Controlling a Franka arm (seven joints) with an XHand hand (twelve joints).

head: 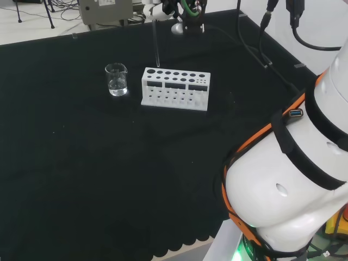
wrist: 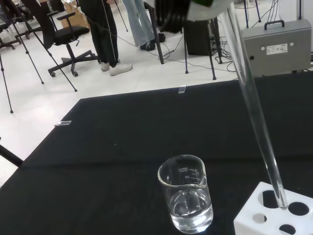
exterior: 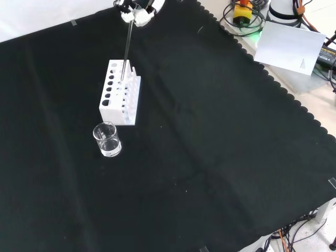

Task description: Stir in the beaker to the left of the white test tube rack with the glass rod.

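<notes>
Now robot hand point(exterior: 135, 12) holds glass rod point(exterior: 126, 48) above white rack point(exterior: 118, 100); beaker point(exterior: 107, 139) beside.

In the front view the hand point(exterior: 137, 11) sits at the very top edge, reaching in from above, its white fingers point(exterior: 140, 17) bunched and curled downward as if pinching; most of the palm is cut off there, so the exact grip is hard to judge. In the head view the arm's big white links point(head: 288, 185), banded in black and orange, bulk at the right, with the hand point(head: 179, 24) far off at the top.
</notes>
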